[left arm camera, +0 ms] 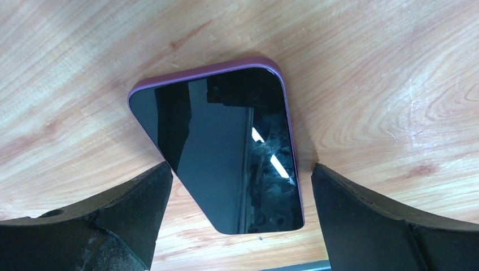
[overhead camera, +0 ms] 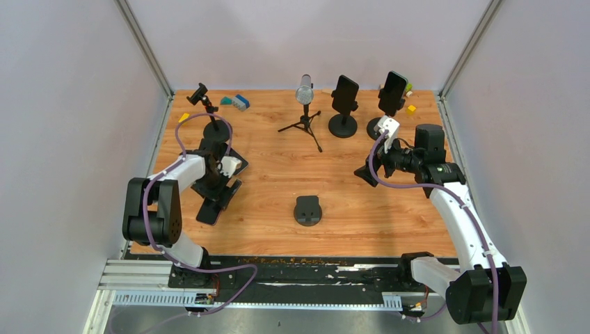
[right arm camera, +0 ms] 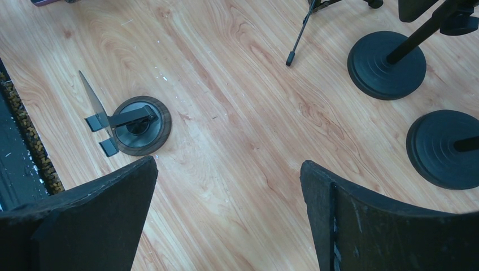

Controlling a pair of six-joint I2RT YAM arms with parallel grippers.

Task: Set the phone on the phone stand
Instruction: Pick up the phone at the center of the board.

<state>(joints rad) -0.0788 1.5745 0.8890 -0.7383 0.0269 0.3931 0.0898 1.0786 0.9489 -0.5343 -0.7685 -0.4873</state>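
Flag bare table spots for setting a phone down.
Bare wood: between the small stand and the right arm; also between the microphone tripod and the left gripper. Crowded: back right, two loaded phone stands near the right gripper.

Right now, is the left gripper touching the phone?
Cannot tell. In the left wrist view the left gripper straddles the phone. Bare table shows beside one finger, but the other finger's tip meets the phone's edge.
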